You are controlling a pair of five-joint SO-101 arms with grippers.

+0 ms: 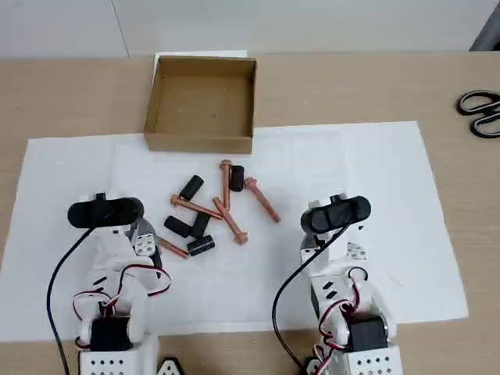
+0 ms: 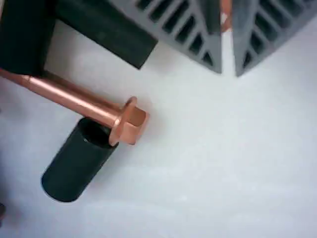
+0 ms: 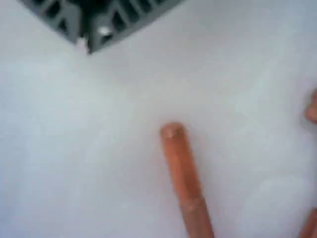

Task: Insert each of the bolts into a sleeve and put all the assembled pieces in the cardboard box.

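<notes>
Copper hex-head bolts (image 1: 226, 187), black cyl. sleeves (image 1: 191, 187); L gripper (image 2: 228, 67) holds nothing, R gripper (image 3: 88, 47) jaws together.

Grey gripper (image 3: 88, 47) with tips pressed together, white paper (image 3: 74, 148) under it, copper bolt (image 3: 184, 173) lying nearby, small copper bits (image 3: 312, 111) at the side

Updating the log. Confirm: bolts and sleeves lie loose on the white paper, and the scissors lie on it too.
Wrong on the scissors: the high view shows them off the white paper, on the bare table. The rest stands.
</notes>
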